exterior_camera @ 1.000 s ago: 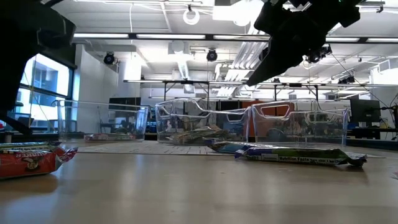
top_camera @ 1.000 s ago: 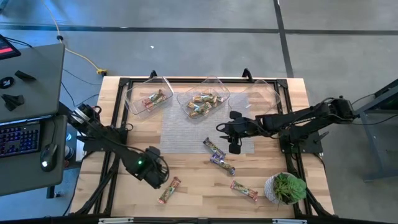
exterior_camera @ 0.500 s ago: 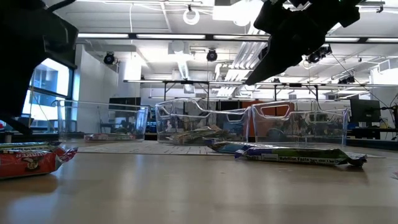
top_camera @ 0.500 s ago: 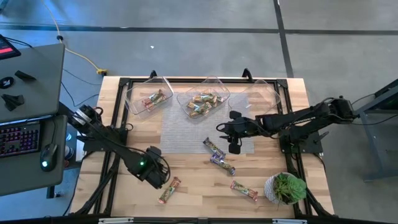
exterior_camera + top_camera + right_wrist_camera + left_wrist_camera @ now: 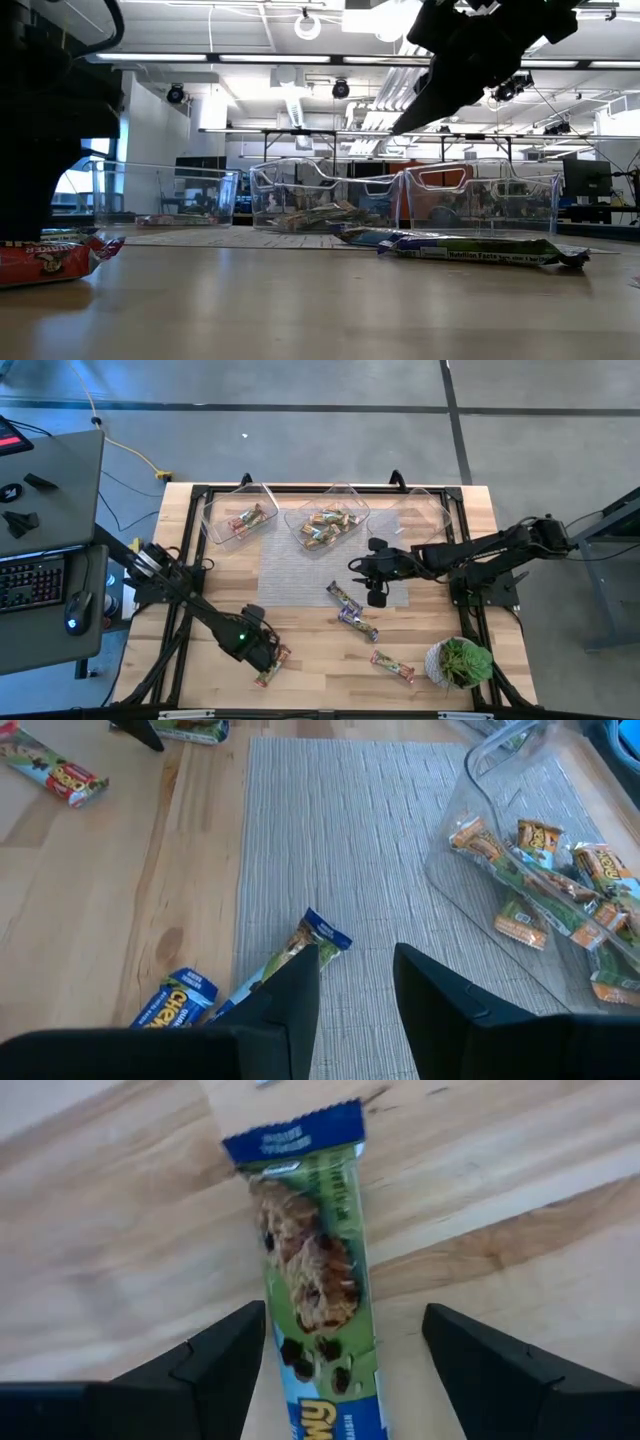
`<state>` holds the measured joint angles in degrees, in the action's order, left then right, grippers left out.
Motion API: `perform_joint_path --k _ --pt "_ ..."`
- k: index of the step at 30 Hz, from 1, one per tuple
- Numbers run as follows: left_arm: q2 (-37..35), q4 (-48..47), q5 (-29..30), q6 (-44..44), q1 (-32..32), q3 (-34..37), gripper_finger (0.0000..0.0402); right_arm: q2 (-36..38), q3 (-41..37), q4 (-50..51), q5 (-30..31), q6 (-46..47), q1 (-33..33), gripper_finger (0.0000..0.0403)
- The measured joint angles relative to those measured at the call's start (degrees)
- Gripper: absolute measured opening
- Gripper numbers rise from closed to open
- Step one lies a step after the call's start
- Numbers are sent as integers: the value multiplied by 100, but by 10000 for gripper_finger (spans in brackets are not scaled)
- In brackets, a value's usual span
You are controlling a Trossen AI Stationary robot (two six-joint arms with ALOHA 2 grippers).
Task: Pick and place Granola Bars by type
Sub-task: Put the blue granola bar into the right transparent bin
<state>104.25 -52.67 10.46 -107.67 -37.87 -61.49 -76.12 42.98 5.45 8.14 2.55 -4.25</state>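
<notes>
My left gripper (image 5: 264,651) (image 5: 345,1355) is open low over the near left of the table. Its fingers stand on either side of a granola bar (image 5: 310,1280) (image 5: 272,665) that lies flat on the wood; the wrapper reads green with a blue end in the left wrist view. In the low view a red-wrapped bar (image 5: 50,258) lies under the dark left arm. My right gripper (image 5: 378,593) (image 5: 357,980) is open and raised above the woven mat, beside two purple bars (image 5: 345,597) (image 5: 358,623). Another bar (image 5: 392,667) lies near the plant.
Three clear tubs stand along the far edge: the left tub (image 5: 238,518) holds a few bars, the middle tub (image 5: 328,525) several, and the right tub (image 5: 432,515) shows none. A woven mat (image 5: 300,575) covers the table's middle. A potted plant (image 5: 460,662) sits at the near right corner.
My left gripper has moved toward the table's near edge and to the right, coming down over the bar on the near left. The right arm and all bars have stayed where they were.
</notes>
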Motion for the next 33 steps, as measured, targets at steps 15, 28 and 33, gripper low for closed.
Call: perform_joint_path --k 15,28,33 --pt "-9 345 354 -166 -4 12 113 -6 0 -456 -559 108 2 114" --pt "24 359 1578 798 196 -727 88 -1364 0 -2873 -1024 1848 0 114" --pt "22 493 1622 1579 551 -800 88 -2004 4 -4101 -1572 2283 3 114"
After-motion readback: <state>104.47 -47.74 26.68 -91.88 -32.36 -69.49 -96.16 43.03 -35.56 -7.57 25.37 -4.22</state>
